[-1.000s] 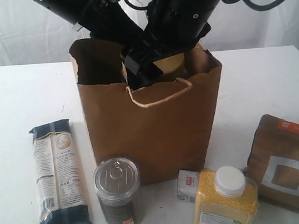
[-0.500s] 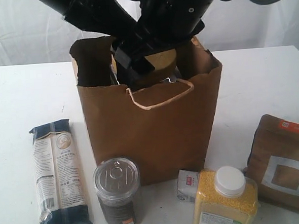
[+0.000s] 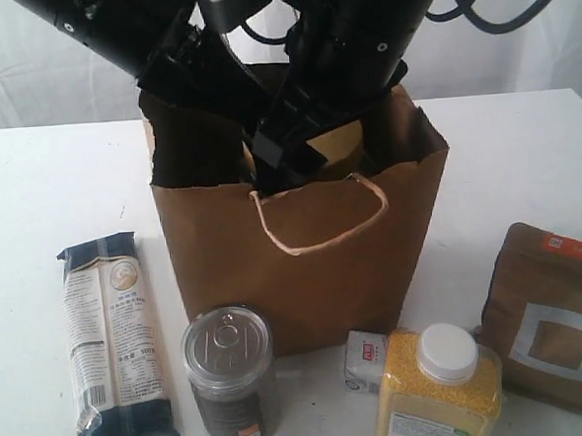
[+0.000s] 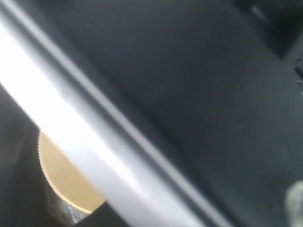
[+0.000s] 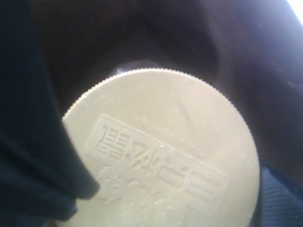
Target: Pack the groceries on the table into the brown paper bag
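The brown paper bag (image 3: 304,267) stands open in the middle of the table (image 3: 42,184). My right gripper (image 3: 311,146) reaches into its mouth, open over the gold-lidded jar (image 3: 344,141). In the right wrist view the jar's lid (image 5: 165,151) fills the space between the dark fingers (image 5: 57,179). My left arm (image 3: 183,66) hangs over the bag's back left rim, its jaws hidden. A blurred dark arm and a slice of the gold lid (image 4: 61,179) are all the left wrist view shows.
In front of the bag lie the dark-blue noodle packet (image 3: 114,342), the silver pull-tab can (image 3: 229,375), the small white-blue packet (image 3: 364,360) and the yellow-grain bottle (image 3: 440,387). The brown windowed pouch (image 3: 552,316) lies at the right.
The right gripper moved a little deeper into the bag. The bag's front rim and handle dropped and its right side spread. The left arm moved down and left.
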You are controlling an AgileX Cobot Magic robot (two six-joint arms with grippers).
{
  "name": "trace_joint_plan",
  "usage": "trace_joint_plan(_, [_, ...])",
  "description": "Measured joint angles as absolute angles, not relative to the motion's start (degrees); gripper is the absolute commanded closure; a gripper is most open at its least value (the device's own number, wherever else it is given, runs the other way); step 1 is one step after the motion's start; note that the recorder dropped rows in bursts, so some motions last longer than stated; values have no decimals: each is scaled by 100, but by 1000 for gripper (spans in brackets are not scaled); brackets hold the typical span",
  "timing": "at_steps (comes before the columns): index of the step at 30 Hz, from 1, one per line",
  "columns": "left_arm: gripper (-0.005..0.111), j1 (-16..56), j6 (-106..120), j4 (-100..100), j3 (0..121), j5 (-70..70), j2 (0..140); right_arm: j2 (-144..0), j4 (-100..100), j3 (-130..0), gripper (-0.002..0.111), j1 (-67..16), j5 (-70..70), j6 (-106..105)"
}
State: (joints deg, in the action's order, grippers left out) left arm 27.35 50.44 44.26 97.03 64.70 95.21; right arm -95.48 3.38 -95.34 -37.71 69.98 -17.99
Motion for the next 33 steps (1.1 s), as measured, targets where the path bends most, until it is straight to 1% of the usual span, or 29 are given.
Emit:
trace_joint_plan(5, [107, 2735, 5151, 4189, 10059, 6481, 9501, -9548, 539, -9580, 18, -3771, 6838, -2128])
trace_joint_plan(10, [107, 2746, 5187, 3972, 10105, 6481, 9454, -9573, 683, -9602, 18, -3771, 6789, -2359])
trace_joint_plan(13, [107, 2746, 5211, 3961, 9959, 6481, 9450, -9622, 683, -9602, 18, -3771, 6800, -2410])
trace_joint_plan(19, [107, 2736, 5387, 3985, 9208, 6471, 9380, -9775, 552, -9525, 18, -3771, 7070, -2592])
trace_joint_plan(24, [107, 2736, 5464, 4057, 9105, 6461, 9356, -9790, 501, -9525, 18, -3771, 7080, -2605])
trace_joint_plan(25, [107, 2736, 5472, 4065, 9120, 6461, 9356, -9790, 501, -9525, 18, -3771, 7080, -2605])
trace_joint_plan(29, [107, 2772, 5585, 3985, 9919, 6483, 9174, -9333, 634, -9536, 18, -3759, 6816, -2663])
trace_joint_plan(33, [107, 2785, 5597, 3908, 10058, 6483, 8981, -9078, 718, -9526, 18, -3770, 7018, -2971])
